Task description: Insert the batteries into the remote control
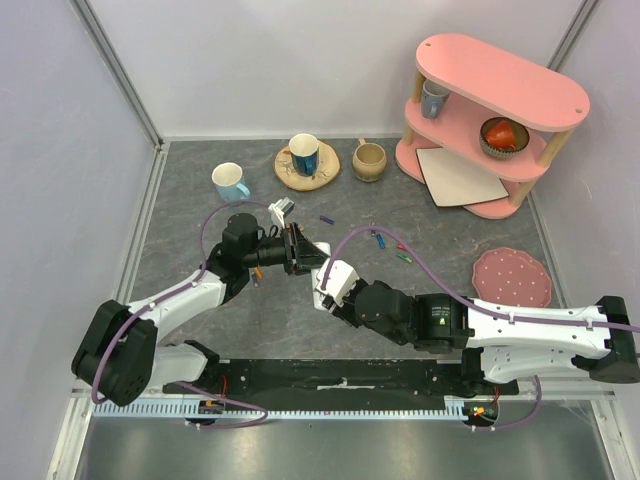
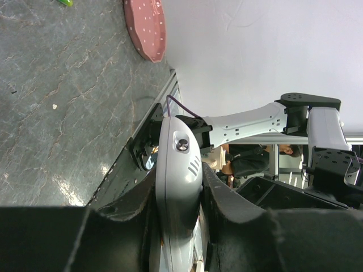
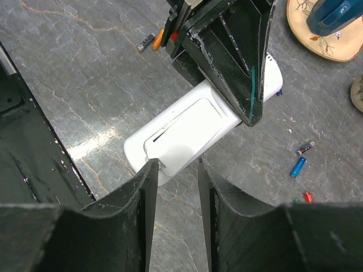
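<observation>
Remote control (image 3: 187,130) clamped in left jaws — right jaws part-open, one fingertip at its battery cover's edge.

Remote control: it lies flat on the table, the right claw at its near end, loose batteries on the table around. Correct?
Not quite. The remote control does not lie flat on the table: the left claw clamps it and holds it up, as the left wrist view shows. The right claw at its near end and the loose batteries on the table are right.
</observation>
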{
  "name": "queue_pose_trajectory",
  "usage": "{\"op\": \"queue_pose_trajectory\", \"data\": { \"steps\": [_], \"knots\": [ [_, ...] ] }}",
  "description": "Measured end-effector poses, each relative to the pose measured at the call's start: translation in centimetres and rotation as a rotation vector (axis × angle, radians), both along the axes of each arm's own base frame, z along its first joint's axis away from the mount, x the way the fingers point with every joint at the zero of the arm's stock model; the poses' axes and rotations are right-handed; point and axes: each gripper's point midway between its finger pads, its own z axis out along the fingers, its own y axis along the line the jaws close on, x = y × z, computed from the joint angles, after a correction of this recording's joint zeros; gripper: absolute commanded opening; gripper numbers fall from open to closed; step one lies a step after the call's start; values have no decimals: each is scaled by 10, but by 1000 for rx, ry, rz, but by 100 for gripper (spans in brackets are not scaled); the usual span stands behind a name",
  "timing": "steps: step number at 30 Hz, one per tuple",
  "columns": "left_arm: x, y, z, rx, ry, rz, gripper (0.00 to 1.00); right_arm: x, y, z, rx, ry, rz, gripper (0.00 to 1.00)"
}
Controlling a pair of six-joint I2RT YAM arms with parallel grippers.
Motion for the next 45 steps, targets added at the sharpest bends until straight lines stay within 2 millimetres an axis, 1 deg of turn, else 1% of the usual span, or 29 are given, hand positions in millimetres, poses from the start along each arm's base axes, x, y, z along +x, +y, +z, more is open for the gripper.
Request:
{"op": "queue_pose_trajectory", "data": {
  "steps": [5,22,30,35,45],
  "knots": [
    [0,0,2,-3,-6,0,2,0,0,0,5,5,-3,43],
    [-1,1,5,-8,-14,0,2,0,1,3,20,16,-13,56],
    [-1,1,5,-8,-15,0,2,-1,-3,0,7,24,-21,56],
    [-1,1,5,-9,-17,0,2,0,-5,1,10,23,-31,57],
    [-2,0,8,-15,-26,-1,2,1,-5,1,7,23,-32,57]
  ]
}}
